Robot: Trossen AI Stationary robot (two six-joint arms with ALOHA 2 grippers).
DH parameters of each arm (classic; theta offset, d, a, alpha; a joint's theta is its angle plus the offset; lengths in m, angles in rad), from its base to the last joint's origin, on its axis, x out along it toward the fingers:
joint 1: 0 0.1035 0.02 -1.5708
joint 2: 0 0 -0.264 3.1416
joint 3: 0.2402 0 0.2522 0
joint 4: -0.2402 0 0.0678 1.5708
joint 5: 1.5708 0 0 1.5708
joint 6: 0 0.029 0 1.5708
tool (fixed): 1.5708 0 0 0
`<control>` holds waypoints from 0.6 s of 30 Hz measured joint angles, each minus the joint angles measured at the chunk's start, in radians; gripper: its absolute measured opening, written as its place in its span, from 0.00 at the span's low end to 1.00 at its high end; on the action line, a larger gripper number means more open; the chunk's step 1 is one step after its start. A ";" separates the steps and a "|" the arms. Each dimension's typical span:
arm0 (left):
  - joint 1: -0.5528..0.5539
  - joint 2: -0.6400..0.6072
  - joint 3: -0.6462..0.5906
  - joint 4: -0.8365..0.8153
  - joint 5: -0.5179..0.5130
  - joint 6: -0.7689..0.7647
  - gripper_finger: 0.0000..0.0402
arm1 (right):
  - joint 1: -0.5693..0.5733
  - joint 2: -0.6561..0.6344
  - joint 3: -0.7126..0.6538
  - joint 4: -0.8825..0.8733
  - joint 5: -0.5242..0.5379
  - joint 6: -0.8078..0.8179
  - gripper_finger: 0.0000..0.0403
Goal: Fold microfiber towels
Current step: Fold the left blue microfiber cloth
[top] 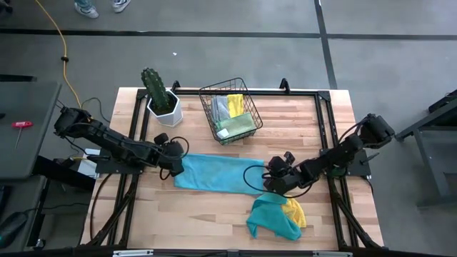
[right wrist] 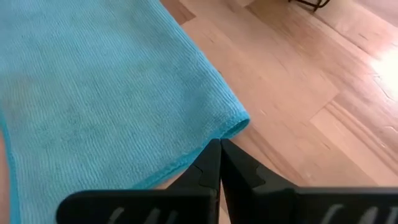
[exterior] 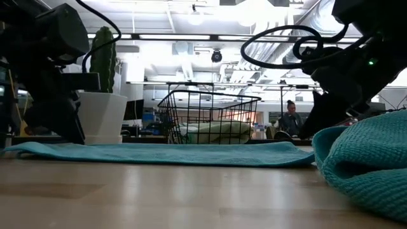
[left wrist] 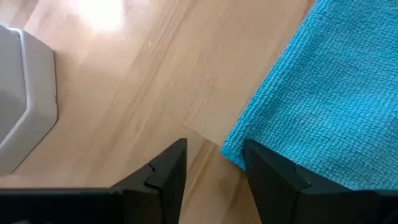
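Note:
A teal-blue microfiber towel [top: 218, 173] lies folded flat as a long strip across the middle of the table [top: 214, 214]. My left gripper [top: 173, 165] stands open at the towel's left end. The corner of the towel there [left wrist: 233, 152] lies beside one finger, and bare wood shows between the fingers. My right gripper [top: 270, 180] is shut at the towel's right end, its tips [right wrist: 219, 158] just short of a corner [right wrist: 239, 121]. A crumpled teal towel [top: 271, 218] and a yellow one [top: 296, 212] lie heaped near the front right. My left gripper has one finger [left wrist: 273, 183] over the edge of the towel next to its corner; whether it touches the cloth, I cannot tell. My right gripper's shut fingertips [right wrist: 208, 165] stand over the towel's hem [right wrist: 180, 163] beside the corner; whether they touch it, I cannot tell.
A black wire basket [top: 230, 111] holding yellow, grey and green towels stands at the back centre. A cactus in a white pot [top: 162, 100] stands at the back left, close to my left arm. Bare wood lies in front of the flat towel [top: 193, 214].

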 joint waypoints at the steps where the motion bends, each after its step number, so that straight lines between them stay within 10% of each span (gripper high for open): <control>1: 0.000 0.000 0.000 0.000 0.000 0.001 0.37 | 0.000 0.000 0.000 0.002 0.000 0.000 0.00; 18: 0.000 -0.003 0.003 -0.008 -0.009 0.025 0.37 | -0.089 -0.002 0.003 0.185 -0.057 -0.276 0.10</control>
